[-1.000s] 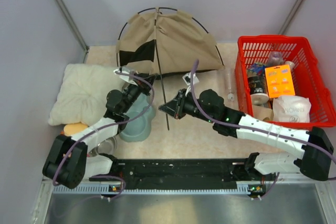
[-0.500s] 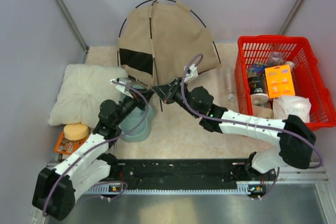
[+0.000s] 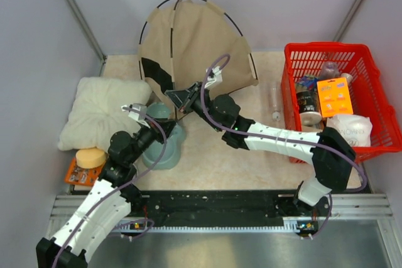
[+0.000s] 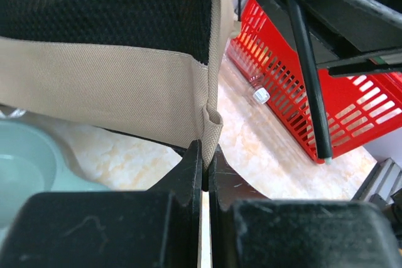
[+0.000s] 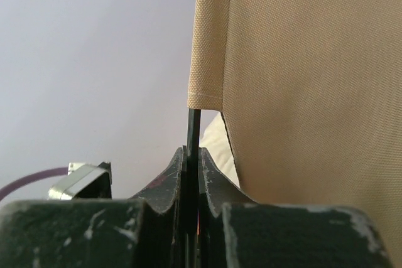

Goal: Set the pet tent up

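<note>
tent [image 3: 201,42] stands half-raised, just beyond both tools. left tool [image 4: 204,149] is clamped on its fabric corner [image 4: 212,122], right tool [image 5: 191,155] on a pole [image 5: 193,125]. likely left: seating that pole's free end at the corner so the tent holds itself.
</note>
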`<state>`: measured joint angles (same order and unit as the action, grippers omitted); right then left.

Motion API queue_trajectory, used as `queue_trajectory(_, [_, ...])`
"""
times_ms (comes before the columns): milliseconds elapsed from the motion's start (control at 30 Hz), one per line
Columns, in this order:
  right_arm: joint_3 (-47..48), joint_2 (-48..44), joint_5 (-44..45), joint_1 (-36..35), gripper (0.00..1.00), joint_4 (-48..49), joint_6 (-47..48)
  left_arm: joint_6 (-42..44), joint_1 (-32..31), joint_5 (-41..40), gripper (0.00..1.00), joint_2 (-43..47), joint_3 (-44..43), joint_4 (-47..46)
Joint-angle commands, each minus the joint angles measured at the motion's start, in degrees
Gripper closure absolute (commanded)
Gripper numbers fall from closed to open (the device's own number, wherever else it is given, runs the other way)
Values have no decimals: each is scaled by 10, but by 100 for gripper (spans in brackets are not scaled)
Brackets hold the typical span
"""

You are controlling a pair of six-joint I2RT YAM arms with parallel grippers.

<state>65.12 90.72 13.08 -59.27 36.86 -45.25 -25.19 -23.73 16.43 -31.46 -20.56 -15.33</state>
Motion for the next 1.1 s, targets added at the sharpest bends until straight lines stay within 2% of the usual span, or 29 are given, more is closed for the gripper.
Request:
queue_trajectory(0, [62,19,34,4,100,47,13,-93,-10,2,100,8,-67,168])
queue_trajectory(133, [76,32,34,-1,100,37,38,-153,-11,-12,100,-21,-130,295])
queue_trajectory(267, [111,45,15,-1,100,3,77,-171,-11,4,100,-16,-157,352])
queue_trajectory(467, [107,53,25,-9,100,32,71,-225,-11,-14,100,9,-156,345])
queue_trajectory(633, [131,70,-24,-9,100,18,107,-216,-11,29,100,11,-178,334])
queue_trajectory(1067, [45,75,-54,-37,100,120,193,-315,-10,-18,100,-39,-240,416])
